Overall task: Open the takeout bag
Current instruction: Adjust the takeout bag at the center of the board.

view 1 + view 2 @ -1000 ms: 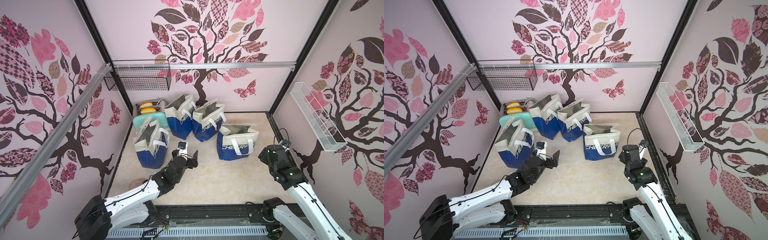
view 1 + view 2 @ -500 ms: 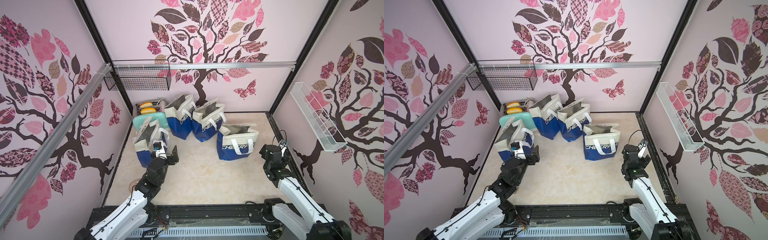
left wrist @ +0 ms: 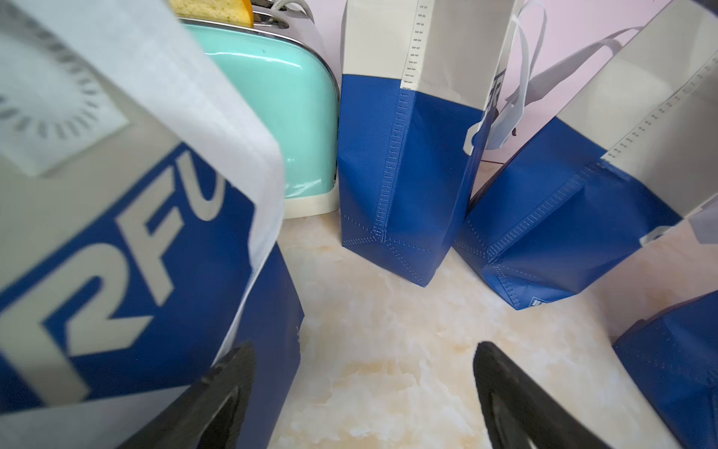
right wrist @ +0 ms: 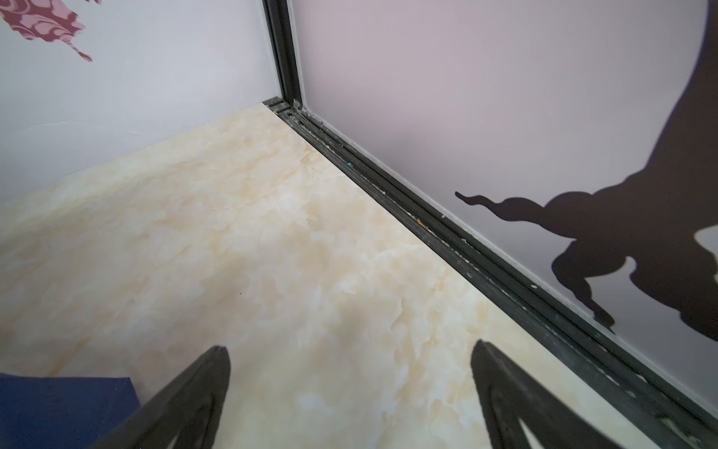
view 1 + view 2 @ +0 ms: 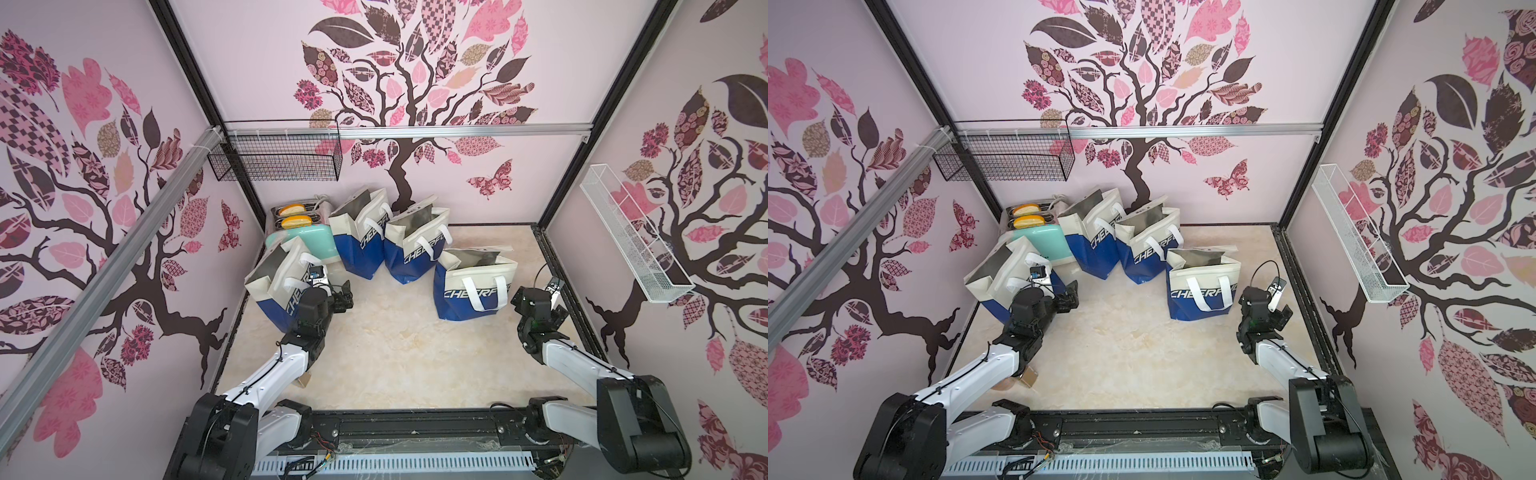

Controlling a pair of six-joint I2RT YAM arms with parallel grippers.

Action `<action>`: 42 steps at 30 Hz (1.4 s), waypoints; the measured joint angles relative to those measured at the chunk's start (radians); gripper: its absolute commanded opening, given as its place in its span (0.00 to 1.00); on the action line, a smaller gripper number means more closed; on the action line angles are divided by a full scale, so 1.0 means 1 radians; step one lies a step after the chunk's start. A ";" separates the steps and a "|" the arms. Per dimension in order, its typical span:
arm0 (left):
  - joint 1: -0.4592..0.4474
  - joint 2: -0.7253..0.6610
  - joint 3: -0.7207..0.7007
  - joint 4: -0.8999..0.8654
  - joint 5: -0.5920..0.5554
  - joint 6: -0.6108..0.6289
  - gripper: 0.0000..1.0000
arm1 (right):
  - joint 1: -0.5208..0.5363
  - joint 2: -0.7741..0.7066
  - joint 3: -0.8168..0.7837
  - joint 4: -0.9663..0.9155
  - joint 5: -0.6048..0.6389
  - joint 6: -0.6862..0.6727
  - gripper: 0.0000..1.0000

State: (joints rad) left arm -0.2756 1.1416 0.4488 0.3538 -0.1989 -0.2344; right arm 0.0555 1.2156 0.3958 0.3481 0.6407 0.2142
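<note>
Seemingly the opening is done, or close to it. The takeout bag (image 5: 276, 286) nearest the left arm stands at the table's left side, just in front of the mint toaster (image 5: 309, 249). It leans a little, its mouth gapes, and its silver lining shows in both top views.

The 3 others, the rear bag (image 5: 359, 237), the middle bag (image 5: 415, 249) and the right-hand bag (image 5: 473, 286), gape likewise, so I cannot tell which 1 the task means.

The left gripper (image 3: 363, 350) hangs low beside the takeout bag's blue side, jaws spread and pinching nothing. Whether 1 finger brushes the fabric is unclear. The right gripper (image 4: 349, 350) is spread and empty too, over bare tabletop (image 4: 272, 252) between the right-hand bag and the right wall.

At most, I judge, the arms need pulling clear.

In both top views the left arm covers the takeout bag's lower front. The left wrist view blurs its lettering. A small tan thing (image 5: 305, 380) under that forearm is too hidden to name.
</note>
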 measured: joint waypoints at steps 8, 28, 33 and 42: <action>0.046 0.090 -0.019 0.091 0.049 -0.005 0.89 | -0.001 0.078 -0.055 0.219 -0.086 -0.117 0.99; -0.122 -0.499 0.209 -0.222 0.251 0.299 0.81 | -0.001 0.029 -0.091 0.326 -0.103 -0.162 0.99; -0.092 -0.533 0.376 -0.127 -0.027 0.510 0.88 | -0.001 0.017 -0.098 0.314 -0.076 -0.142 0.99; 0.518 -0.216 0.496 -0.102 -0.186 0.383 0.88 | -0.001 -0.040 -0.099 0.245 -0.071 -0.098 0.99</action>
State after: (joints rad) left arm 0.2428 0.9257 0.9451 0.2520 -0.3847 0.1490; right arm 0.0547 1.1755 0.2970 0.5934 0.5697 0.1165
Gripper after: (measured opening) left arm 0.882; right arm 0.995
